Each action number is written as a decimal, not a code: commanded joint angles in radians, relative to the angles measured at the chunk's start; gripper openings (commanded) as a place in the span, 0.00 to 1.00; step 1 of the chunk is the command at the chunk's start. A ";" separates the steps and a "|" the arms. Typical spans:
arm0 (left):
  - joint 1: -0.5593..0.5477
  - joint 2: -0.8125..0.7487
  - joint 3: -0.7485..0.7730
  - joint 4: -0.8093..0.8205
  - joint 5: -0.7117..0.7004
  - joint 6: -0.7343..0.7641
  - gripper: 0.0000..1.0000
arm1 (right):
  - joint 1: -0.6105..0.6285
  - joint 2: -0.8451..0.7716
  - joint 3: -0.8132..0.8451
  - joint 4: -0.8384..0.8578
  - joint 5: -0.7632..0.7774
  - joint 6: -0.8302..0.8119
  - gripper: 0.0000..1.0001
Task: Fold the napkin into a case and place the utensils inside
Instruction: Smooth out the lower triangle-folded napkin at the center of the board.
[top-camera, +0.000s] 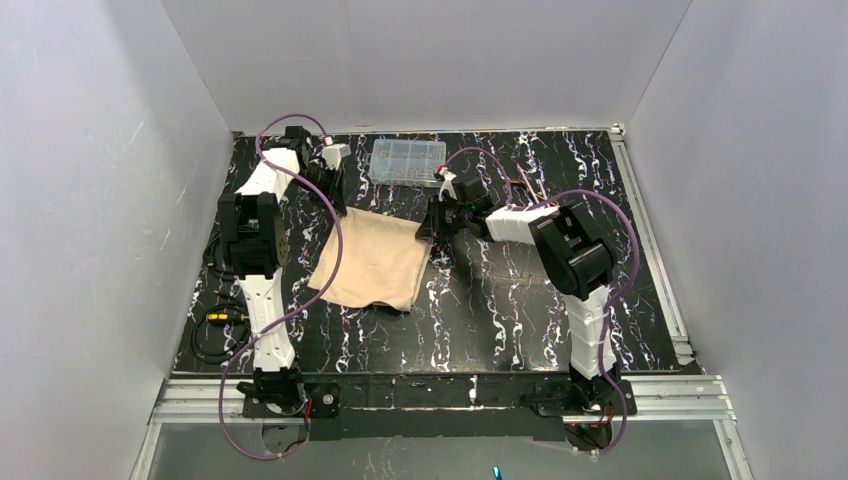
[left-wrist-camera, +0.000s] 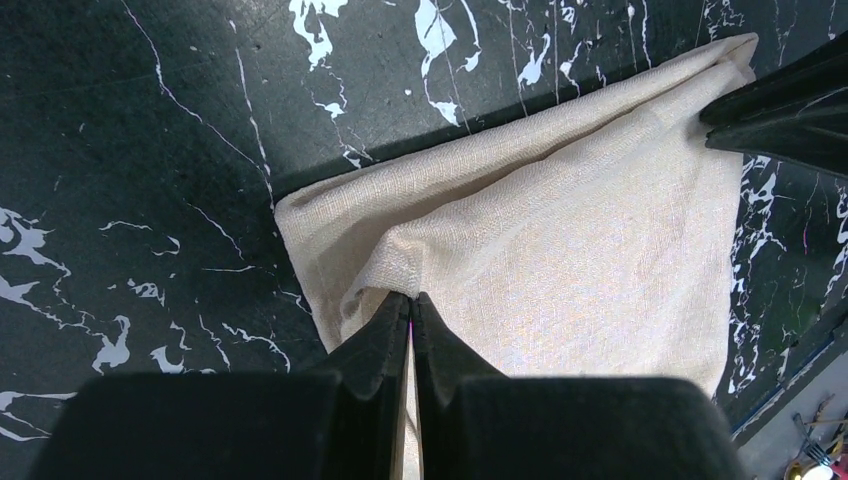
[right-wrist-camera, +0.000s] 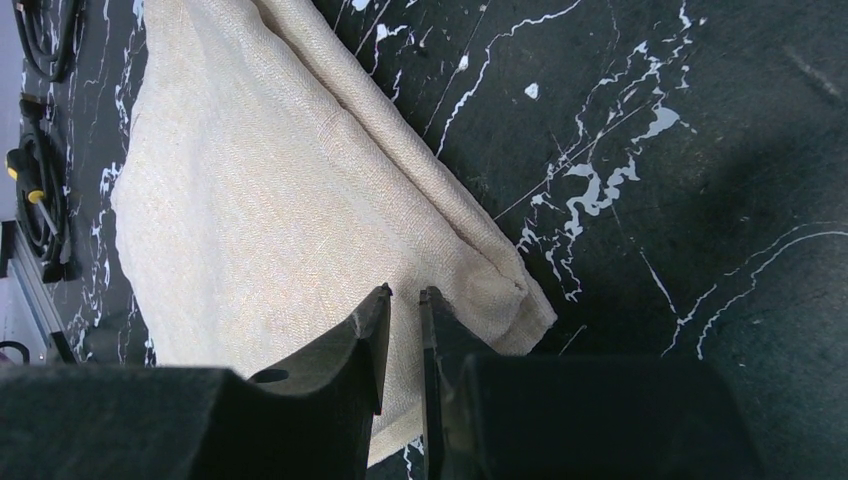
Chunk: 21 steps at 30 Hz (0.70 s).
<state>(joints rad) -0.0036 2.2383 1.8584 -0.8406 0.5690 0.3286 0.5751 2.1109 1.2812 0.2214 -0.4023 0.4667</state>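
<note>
Mid-table, the napkin lies folded flat, its near edge free. At its far left corner the left gripper is clamped on a raised fold. At the far right corner the right gripper is over the cloth, fingers almost touching. Bare table opens rightward, and a clear box sits just behind.

The beige-tan napkin lies folded on the marbled table (layers doubled along its far edge), far-left corner lifted.

Bright, even overhead light; sharp frames, soft shadows.
</note>
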 joint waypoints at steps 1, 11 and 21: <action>0.002 0.003 0.053 -0.035 0.005 -0.012 0.00 | -0.010 -0.014 -0.019 0.012 0.009 -0.026 0.26; 0.002 0.068 0.158 0.001 -0.014 -0.079 0.00 | -0.010 -0.008 -0.040 0.007 0.028 -0.067 0.25; -0.028 0.131 0.143 0.077 -0.130 -0.096 0.00 | -0.009 -0.015 -0.055 -0.001 0.035 -0.090 0.25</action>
<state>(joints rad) -0.0147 2.3653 1.9945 -0.7937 0.5022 0.2451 0.5735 2.1094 1.2598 0.2623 -0.4072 0.4248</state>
